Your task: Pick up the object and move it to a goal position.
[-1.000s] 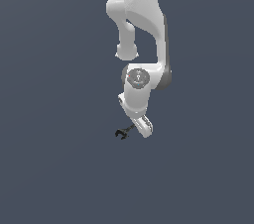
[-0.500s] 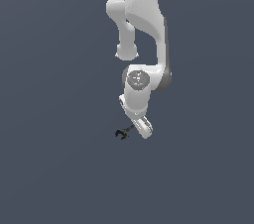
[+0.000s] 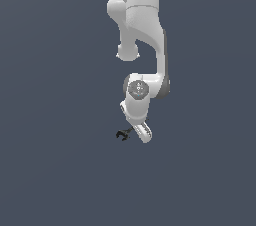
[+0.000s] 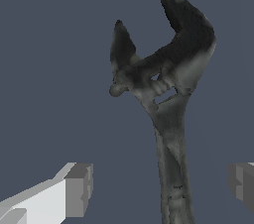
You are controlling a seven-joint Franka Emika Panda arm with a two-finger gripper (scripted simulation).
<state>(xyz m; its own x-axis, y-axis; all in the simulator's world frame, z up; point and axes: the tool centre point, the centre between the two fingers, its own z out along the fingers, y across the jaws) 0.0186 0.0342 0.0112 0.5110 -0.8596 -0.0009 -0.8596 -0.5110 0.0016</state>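
The object is a small dark grey wrench (image 3: 122,134) lying on the flat grey floor, its forked head pointing toward the exterior view's left. In the wrist view the wrench (image 4: 168,99) fills the frame, with its forked jaw head far from the fingers and its thin handle running back between them. My gripper (image 4: 159,186) is open, and its two grey fingertips (image 4: 79,188) stand apart on either side of the handle without touching it. In the exterior view the white hand (image 3: 142,133) sits low over the handle end, and the fingers are mostly hidden.
The white arm (image 3: 142,30) reaches down from the top of the exterior view. Around the wrench there is only plain dark grey floor (image 3: 60,160). No goal marker shows in either view.
The hand has sunk slightly lower over the wrench's handle. The wrench has not moved.
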